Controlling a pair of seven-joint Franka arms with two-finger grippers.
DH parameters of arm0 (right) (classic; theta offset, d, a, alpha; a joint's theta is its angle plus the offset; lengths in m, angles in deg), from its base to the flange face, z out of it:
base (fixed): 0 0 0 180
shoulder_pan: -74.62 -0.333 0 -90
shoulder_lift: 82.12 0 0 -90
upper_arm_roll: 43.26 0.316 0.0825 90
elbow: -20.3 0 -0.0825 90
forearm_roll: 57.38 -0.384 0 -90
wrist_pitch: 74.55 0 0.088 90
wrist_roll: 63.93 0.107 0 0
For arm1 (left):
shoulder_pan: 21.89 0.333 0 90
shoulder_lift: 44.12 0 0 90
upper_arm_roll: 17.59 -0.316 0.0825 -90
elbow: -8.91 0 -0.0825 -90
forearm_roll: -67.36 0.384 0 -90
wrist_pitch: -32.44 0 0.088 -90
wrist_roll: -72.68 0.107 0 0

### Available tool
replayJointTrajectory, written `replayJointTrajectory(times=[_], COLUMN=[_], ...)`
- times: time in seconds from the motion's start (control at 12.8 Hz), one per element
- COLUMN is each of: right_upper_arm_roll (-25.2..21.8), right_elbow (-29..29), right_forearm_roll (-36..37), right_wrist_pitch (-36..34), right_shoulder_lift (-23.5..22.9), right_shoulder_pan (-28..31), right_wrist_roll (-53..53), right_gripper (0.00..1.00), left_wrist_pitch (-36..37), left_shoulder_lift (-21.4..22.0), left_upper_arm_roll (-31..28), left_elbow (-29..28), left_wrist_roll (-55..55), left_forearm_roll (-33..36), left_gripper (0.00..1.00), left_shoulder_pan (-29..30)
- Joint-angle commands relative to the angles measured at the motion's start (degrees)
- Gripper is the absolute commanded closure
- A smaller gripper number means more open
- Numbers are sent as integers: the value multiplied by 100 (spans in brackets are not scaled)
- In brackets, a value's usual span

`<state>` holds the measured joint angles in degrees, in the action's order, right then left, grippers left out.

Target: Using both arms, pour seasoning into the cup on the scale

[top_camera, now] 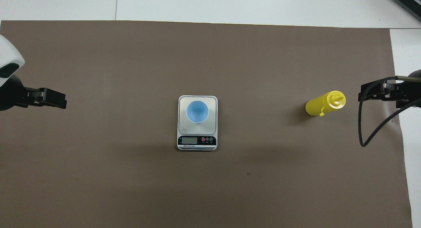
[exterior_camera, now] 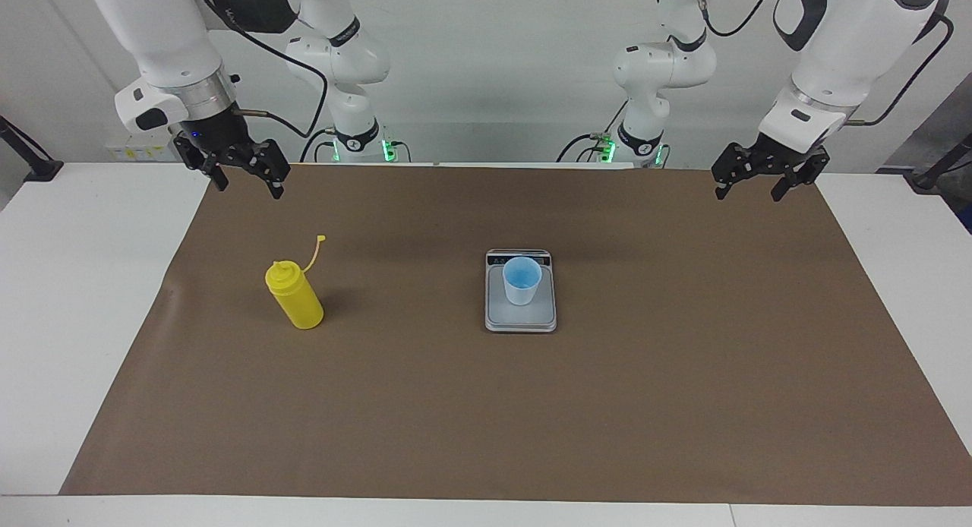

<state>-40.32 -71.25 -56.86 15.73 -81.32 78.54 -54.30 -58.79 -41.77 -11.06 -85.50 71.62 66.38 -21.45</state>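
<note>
We see the blue cup [exterior_camera: 522, 279] upright on the kitchen scale [exterior_camera: 520, 318], the yellow squeeze bottle [exterior_camera: 295, 295] standing apart, and the left gripper [exterior_camera: 762, 187] and right gripper [exterior_camera: 249, 179] both spread open, raised over the brown worktop [exterior_camera: 486, 405].

bottle [exterior_camera: 295, 297]: 1 (yellow) | cup [exterior_camera: 522, 281]: 1 | scale [exterior_camera: 521, 318]: 1 | brown mat [exterior_camera: 486, 421]: 1

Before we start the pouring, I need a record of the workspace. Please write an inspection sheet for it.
Surface: brown mat on a white table.
Job's things: blue cup upright on the scale; yellow bottle upright toward the right arm's end, cap off on its strap.
Clutter: nothing seen.
Grippers: right gripper raised, open, over the mat edge; left gripper raised, open, holding nothing.
Cables: black cable hangs from the right arm.
Surroundings: two small arm bases with green lights at the wall.
</note>
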Motion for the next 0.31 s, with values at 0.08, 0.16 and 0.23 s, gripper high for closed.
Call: replayJointTrajectory(times=[0.08, 0.16, 0.23], right_upper_arm_roll=[23, 14, 14], right_elbow=[-12, -3, -12], right_forearm_roll=[27, 36, 27], right_wrist_pitch=[-282, -300, -301], right_shoulder_lift=[17, 8, 17], right_shoulder_pan=[30, 30, 47], right_wrist_roll=[-49, -49, -49], right_gripper=[0, 0, 0], left_wrist_pitch=[-9, -9, -9], left_shoulder_lift=[55, 46, 46], left_upper_arm_roll=[-3, -3, -3], left_elbow=[-42, -42, -42], left_wrist_roll=[27, 27, 27], left_forearm_roll=[80, 80, 80], left_gripper=[0, 0, 0], left_shoulder_pan=[0, 0, 0])
